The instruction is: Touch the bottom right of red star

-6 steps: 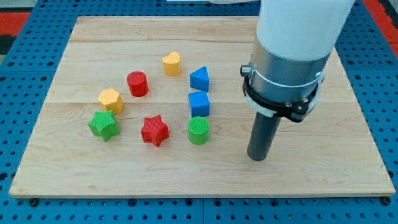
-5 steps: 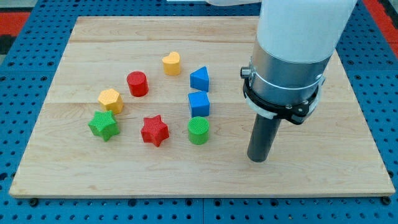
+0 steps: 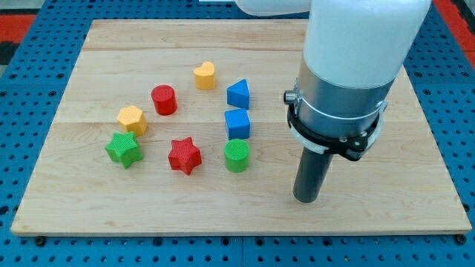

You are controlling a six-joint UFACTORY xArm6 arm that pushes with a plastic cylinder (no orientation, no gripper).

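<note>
Camera view: over the last half second my tip had slid slightly toward the view's bottom and left on the worktop, a small start toward the target, though it stood well apart from every block, right of the green cylinder. No claw on this rig, only the rod, so no claw state to tell. The red star, ribbed, upright and untouched, sat between the green star and the green cylinder, its bottom-right side open to approach
</note>
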